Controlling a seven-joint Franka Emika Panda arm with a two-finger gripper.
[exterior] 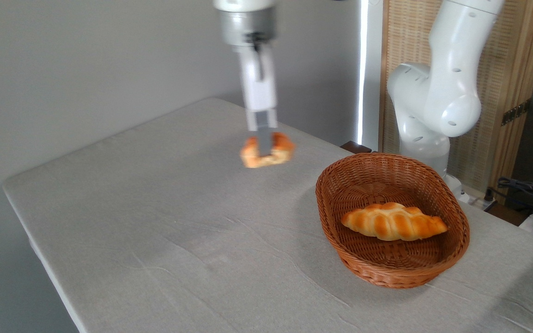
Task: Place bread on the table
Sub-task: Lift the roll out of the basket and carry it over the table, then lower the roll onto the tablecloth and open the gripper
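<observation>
A: Golden bun (pixel 268 150) is pinched in the claw (pixel 264 146), far side of the table (pixel 155 222), left of the basket (pixel 391 219).

B: Resting or hovering? Hovering. Held well up, likely for release.

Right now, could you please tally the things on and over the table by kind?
Small round bun, held in the pincer: 1
Braided loaf, in the basket: 1
Wicker basket: 1
Total: 3

Motion-blurred gripper (pixel 264 147) and bread (pixel 276 155)
</observation>
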